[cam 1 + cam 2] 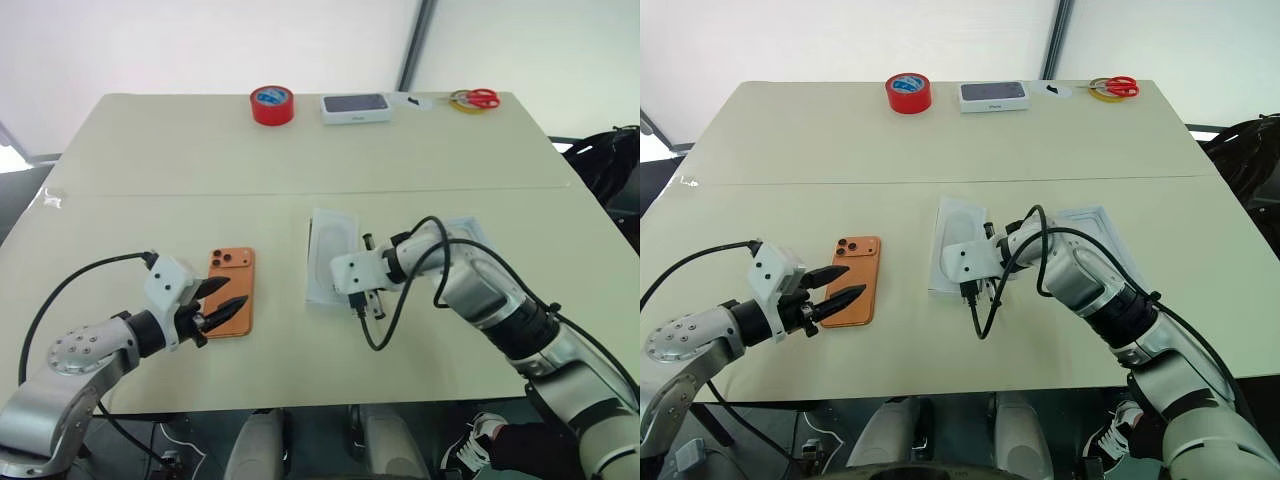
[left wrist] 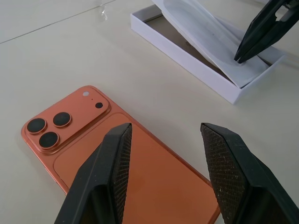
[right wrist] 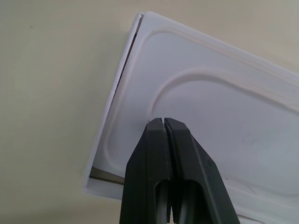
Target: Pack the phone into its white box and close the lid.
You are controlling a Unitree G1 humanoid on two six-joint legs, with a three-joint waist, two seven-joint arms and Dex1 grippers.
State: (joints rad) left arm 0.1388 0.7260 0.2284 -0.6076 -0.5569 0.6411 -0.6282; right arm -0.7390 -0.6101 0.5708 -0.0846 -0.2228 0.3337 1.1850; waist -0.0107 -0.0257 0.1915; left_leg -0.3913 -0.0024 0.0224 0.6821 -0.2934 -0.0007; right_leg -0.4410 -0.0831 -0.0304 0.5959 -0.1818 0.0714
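While the left hand (image 1: 222, 306) hovers over the lower end of the phone (image 1: 231, 290), its two black textured fingers stand spread, gripping nothing. Phone: flat, matte orange, rounded corners, back up, raised orange camera block with three dark lenses at its far end; lies on the bench (image 1: 150, 190) at lower left of the head view. Bench top is smooth, pale cream, with a seam running across it.

White box (image 1: 312, 290), a shallow cardboard tray with thin straight walls, sits at centre frame, well apart from the phone. A white moulded sheet (image 3: 210, 93) with a rounded embossed outline lies tilted in it, one edge up over the wall; a sliver of grey-brown floor shows below. Right hand (image 3: 164, 122) is clenched, fingertips pressed together, tips at that sheet; whether they touch it, cannot tell. Lid (image 1: 1095, 222) lies inside-up just right of the box, partly behind the right arm.

Far edge of bench: red tape roll (image 1: 272, 104), white box with dark top (image 1: 356, 107), red-handled scissors (image 1: 478, 98).
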